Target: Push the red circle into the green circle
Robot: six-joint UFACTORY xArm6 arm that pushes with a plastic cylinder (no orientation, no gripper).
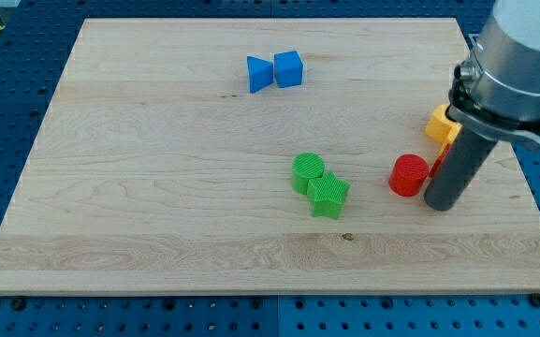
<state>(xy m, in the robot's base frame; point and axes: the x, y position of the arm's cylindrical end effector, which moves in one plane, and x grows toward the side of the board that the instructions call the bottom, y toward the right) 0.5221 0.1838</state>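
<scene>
Your rod stands nearly upright, its tip (441,201) holding nothing, just right of the red circle (408,175); the green circle (308,170) sits well left.

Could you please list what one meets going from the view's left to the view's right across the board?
Blue triangular block → blue cube block → green circle block → green star block → red circle block → my tip.
</scene>
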